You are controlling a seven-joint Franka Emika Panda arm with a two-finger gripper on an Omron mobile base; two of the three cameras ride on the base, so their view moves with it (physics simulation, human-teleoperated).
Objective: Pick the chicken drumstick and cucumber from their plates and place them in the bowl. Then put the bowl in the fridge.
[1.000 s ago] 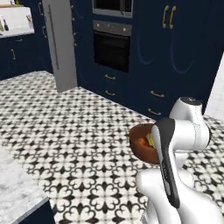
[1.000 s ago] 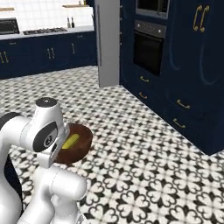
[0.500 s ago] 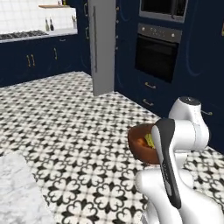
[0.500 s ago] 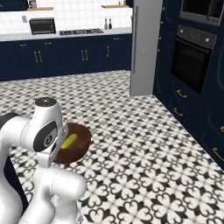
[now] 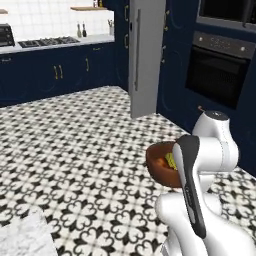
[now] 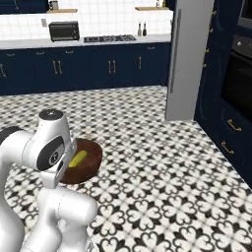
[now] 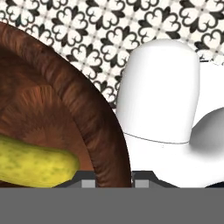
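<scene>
Fridge (image 5: 146,55) stands at the far edge of the patterned floor (image 5: 75,165), door shut. I carry the bowl (image 7: 83,105) above that floor, my gripper (image 7: 114,183) clamped on its rim. Cucumber (image 7: 35,164) lies inside, against the bowl's wall.

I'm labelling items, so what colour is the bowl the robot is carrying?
Dark reddish-brown, wood-grained bowl; the hand view shows it best.
</scene>
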